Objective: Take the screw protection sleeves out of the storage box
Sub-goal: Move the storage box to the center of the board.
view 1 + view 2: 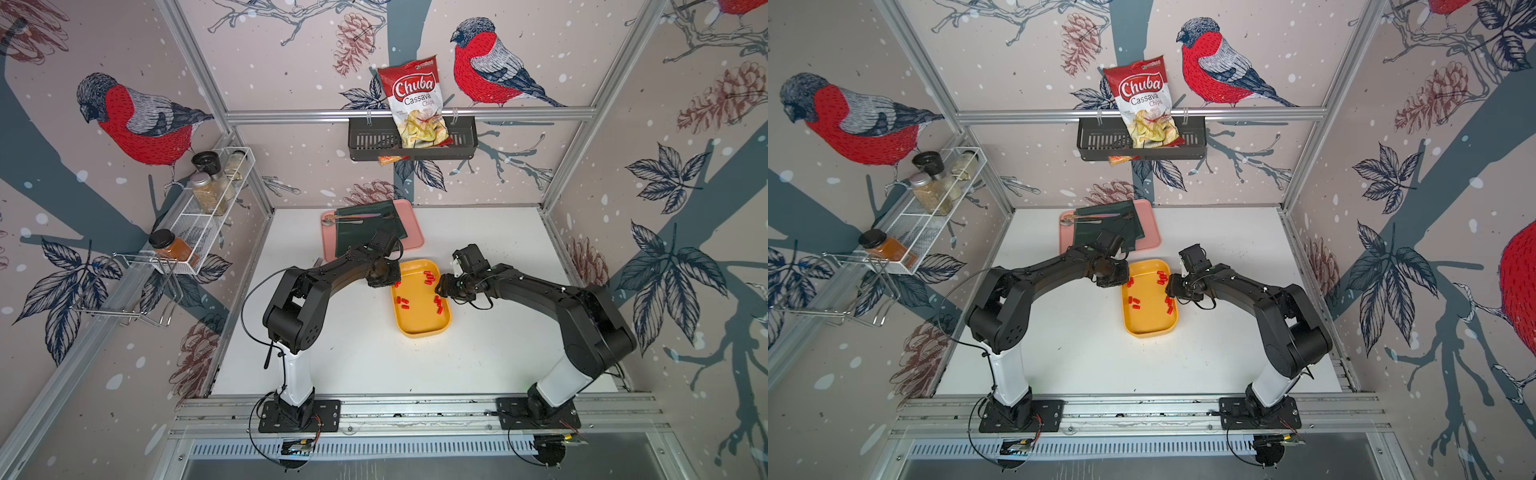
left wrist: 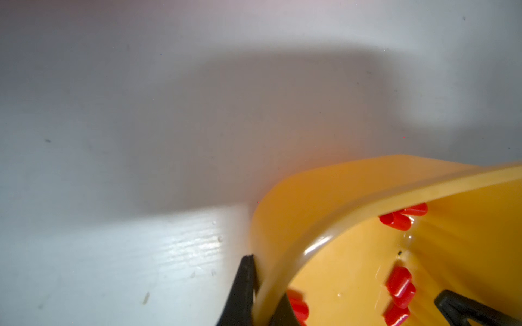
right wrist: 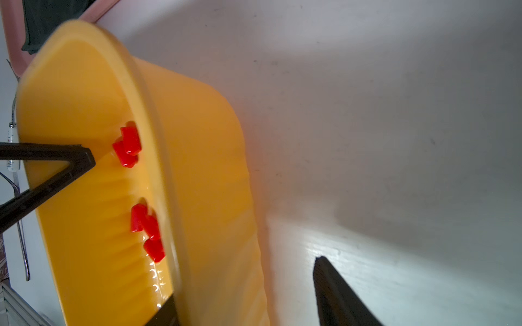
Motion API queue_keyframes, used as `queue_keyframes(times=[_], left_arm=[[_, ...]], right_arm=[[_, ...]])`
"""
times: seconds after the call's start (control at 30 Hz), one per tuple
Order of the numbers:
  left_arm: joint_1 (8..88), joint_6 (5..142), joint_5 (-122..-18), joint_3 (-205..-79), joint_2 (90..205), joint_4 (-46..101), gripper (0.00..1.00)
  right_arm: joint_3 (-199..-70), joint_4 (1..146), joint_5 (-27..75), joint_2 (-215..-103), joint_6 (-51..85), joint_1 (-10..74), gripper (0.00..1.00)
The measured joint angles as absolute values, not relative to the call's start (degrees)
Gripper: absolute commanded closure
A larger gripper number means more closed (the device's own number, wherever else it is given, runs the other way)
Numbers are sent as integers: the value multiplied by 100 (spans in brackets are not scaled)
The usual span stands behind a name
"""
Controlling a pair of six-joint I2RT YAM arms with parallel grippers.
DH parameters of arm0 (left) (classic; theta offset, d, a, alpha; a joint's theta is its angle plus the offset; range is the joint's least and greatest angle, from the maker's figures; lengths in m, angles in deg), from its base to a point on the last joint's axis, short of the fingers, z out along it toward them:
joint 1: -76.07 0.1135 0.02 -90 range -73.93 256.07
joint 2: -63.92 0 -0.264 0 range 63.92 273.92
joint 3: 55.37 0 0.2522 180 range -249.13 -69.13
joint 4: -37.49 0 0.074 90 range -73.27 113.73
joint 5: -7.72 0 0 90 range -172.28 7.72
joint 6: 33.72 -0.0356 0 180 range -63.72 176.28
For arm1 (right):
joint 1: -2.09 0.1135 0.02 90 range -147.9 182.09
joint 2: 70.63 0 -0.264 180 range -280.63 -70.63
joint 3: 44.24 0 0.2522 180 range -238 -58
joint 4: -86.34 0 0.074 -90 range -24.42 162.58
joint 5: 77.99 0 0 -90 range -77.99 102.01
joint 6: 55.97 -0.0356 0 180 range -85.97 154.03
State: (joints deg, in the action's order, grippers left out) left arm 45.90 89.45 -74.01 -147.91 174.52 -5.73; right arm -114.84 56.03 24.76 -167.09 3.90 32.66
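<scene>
On the white table [image 1: 357, 353] between the two arms, the storage box [image 1: 419, 322] lies flat (as far as the top views tell). The screw protection sleeves [image 1: 402, 302] rest loose on its floor, mostly near the two long walls. They look tiny, light and soft, so they would probably roll and slip out of a pinch. The box seems thin and light, yet stiff enough to be taken by its rim. The left gripper [image 2: 264, 299] is closed tight on the left rim. The right gripper [image 3: 244, 282] stands part open astride the right wall, its outer finger apart from it. Farther back lies the pink tray [image 1: 413, 235].
</scene>
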Motion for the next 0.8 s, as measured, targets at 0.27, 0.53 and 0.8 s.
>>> queue_keyframes(times=[0.27,0.53,0.8], left_arm=[[4618,8261,-7676,-15421,17935,-1080,84],[4651,8158,-7792,-15539,17872,-1209,45],[4712,8538,-7574,-15003,16856,-981,37]], right_arm=[[-11913,5493,2664,-17037,388,3281,34],[-12042,4945,2566,-16696,401,3203,28],[-13515,4020,2181,-16738,1212,3513,32]])
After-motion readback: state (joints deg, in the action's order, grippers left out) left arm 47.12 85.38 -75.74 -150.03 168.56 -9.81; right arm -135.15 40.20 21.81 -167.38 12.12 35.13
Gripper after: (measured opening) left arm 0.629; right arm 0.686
